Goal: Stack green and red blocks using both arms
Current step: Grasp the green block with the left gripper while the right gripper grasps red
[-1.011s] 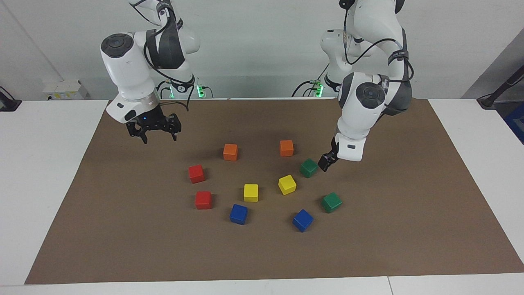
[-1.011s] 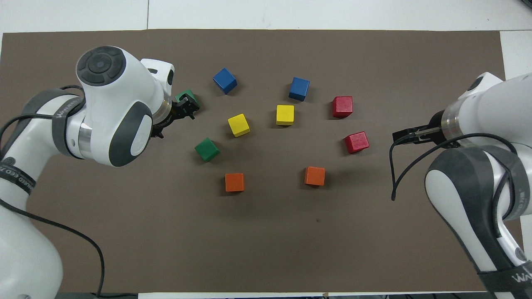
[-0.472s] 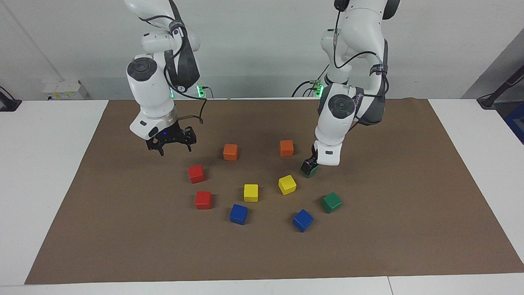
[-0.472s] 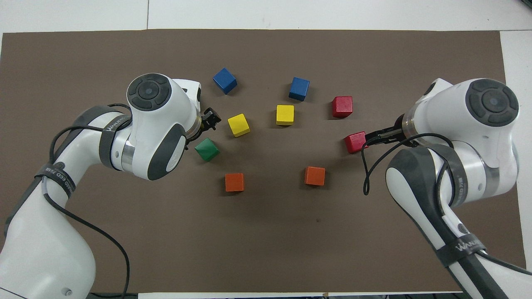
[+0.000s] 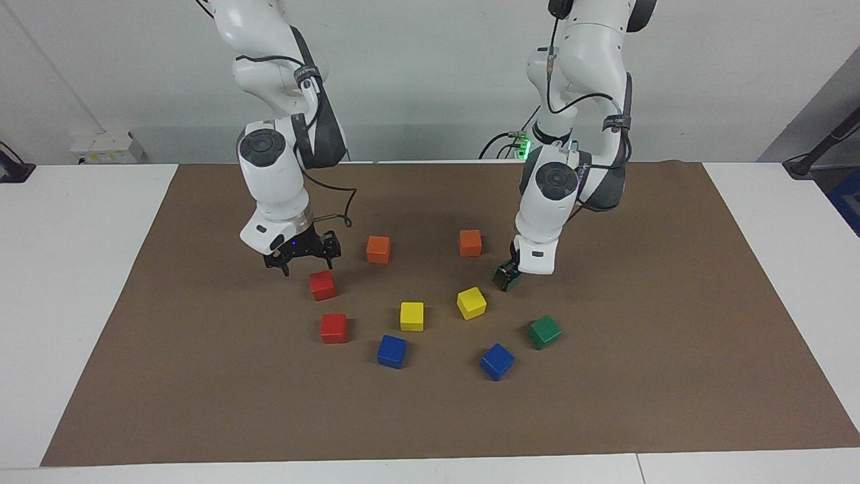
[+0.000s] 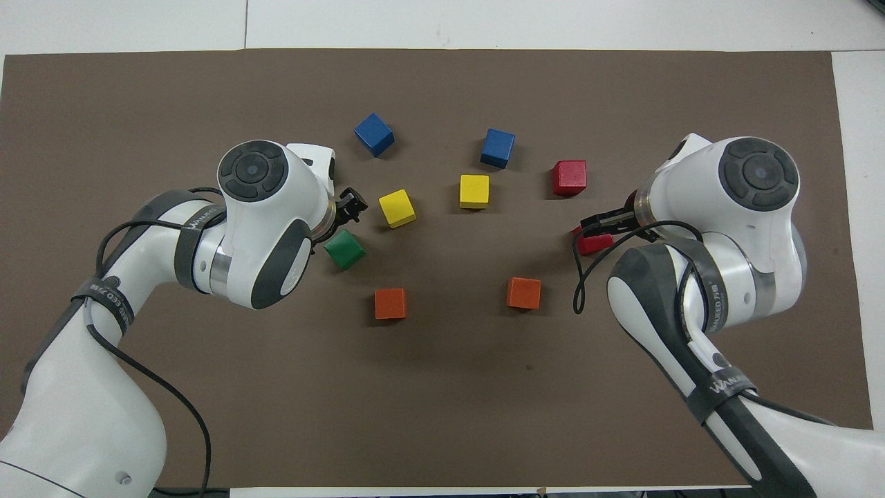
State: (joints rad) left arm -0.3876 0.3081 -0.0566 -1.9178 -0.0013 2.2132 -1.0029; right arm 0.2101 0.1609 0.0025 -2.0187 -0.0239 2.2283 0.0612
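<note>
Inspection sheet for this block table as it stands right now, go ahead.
Surface: brown mat on white table.
Job's things: nearer green block, farther green block, nearer red block, farther red block; all single, none stacked.
Clutter: orange cubes, yellow cubes, blue cubes, two each.
Grippers: left gripper open, low over nearer green block; right gripper open, raised, close by nearer red block.
Cables: black cables hang along both arms.
Surroundings: white box by wall.

Brown mat (image 5: 672, 376), red blocks (image 5: 334, 328), green blocks (image 5: 544, 332), white arms (image 5: 275, 181)
</note>
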